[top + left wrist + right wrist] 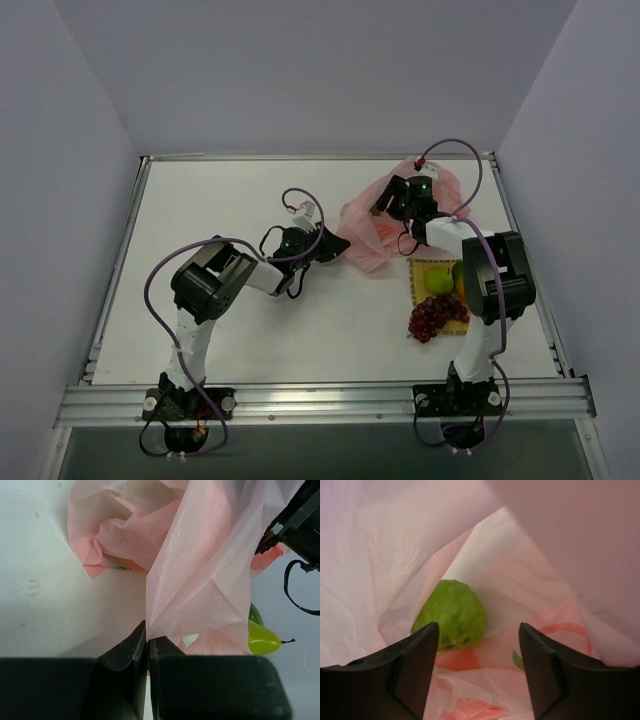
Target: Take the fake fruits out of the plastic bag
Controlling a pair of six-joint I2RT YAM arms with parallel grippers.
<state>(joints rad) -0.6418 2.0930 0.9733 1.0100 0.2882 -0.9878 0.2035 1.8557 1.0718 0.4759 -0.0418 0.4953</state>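
Closest to the lens, the left gripper (148, 641) is clamping its black fingers (125, 655) tight together on an edge of the thin, crinkled, translucent pink plastic bag (200, 565), and the film is rising from the tips in a broad sheet. Across the white table (220, 330), the right gripper (479, 627) is reaching into the bag's mouth with its jaws standing apart and gripping nothing. Just ahead of it, a bumpy bright green plastic ball (452, 612) is lying on the pink film, nearer the finger at the left of that wrist view. Outside the bag, a smooth green plastic pear (437, 281) and an orange-green plastic mango (459, 274) are sitting side by side on a yellow woven square mat (415, 268), while a dark red-purple plastic grape bunch (436, 318) is lying at the mat's near edge. The bag is lying crumpled between the two grippers, just beyond the mat.
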